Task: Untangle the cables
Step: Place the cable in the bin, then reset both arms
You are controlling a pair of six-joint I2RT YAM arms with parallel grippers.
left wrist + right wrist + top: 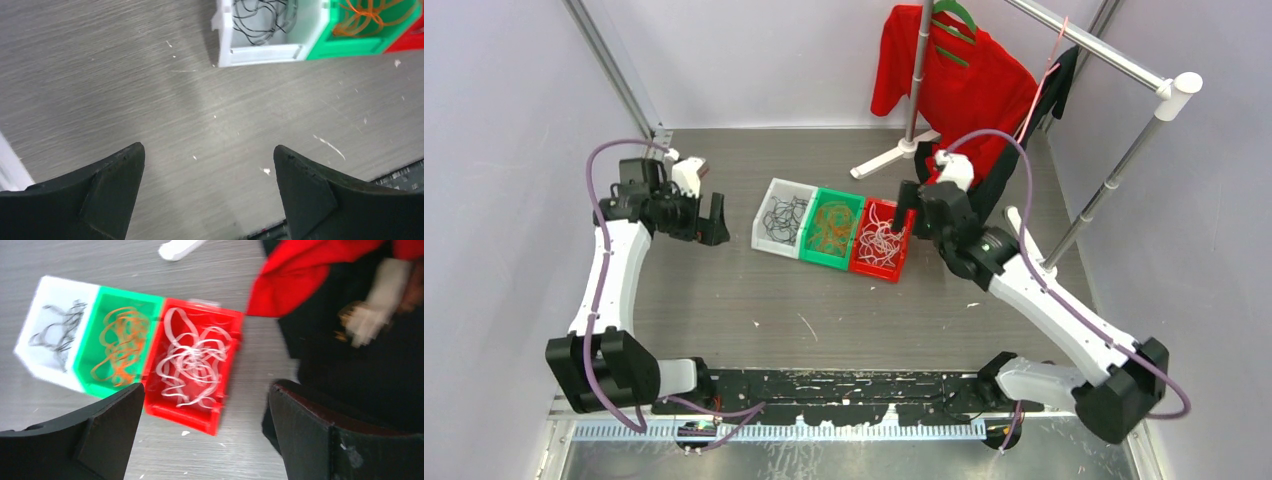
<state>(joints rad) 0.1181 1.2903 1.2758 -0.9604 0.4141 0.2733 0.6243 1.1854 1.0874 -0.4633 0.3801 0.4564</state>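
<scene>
the cables are found separated by colour in three bins that stand side by side on the worktop (824,310): the black cables (784,218) in the white bin (769,190), the orange cables (832,228) in the green bin (839,193), and the white cables (882,240) in the red bin (879,272). the left pincer (207,150) is held wide open over bare worktop, left of the white bin and apart from it, and nothing is gripped. the right pincer (206,389) is also spread wide and empty, just beside the right edge of the red bin, near a red garment (964,80) hung on a rack (1114,58).
</scene>
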